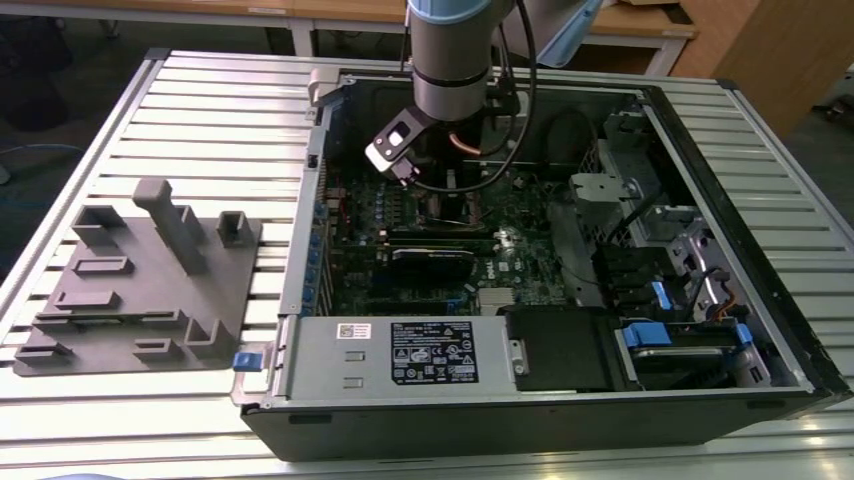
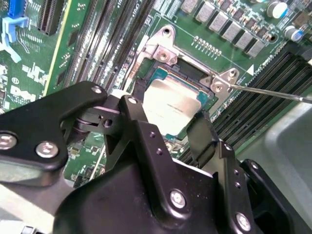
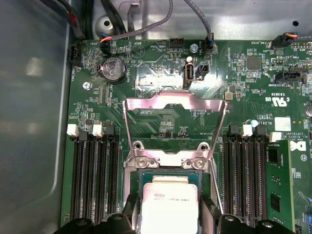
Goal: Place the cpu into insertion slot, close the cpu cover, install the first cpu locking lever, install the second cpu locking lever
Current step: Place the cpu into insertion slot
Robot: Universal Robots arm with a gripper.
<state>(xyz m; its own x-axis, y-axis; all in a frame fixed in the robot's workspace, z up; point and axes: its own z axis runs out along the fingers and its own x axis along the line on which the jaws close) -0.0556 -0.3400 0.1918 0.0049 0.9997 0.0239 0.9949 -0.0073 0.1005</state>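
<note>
Silver-grey cpu point(image 2: 173, 105) sits betw. fingers of the black claw point(image 2: 166, 114), clamped on two sides, directly over the insertion slot point(image 2: 191, 73). The cpu cover point(image 3: 174, 100) lies flipped open beside the slot.

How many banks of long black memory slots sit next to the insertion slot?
2. One bank runs along one side of the insertion slot, the other bank along the opposite side, with the cpu between them. The hand may hide part of each.

Case point(image 1: 534, 400) on table point(image 1: 134, 120); fixture point(image 1: 147, 290) beside it, on the exterior view's left. Inside the case: cpu point(image 3: 169, 202) at slot point(image 2: 186, 68), held between end effector point(image 2: 165, 114) fingers. Cover point(image 3: 175, 100) open, hinged at slot's edge.
</note>
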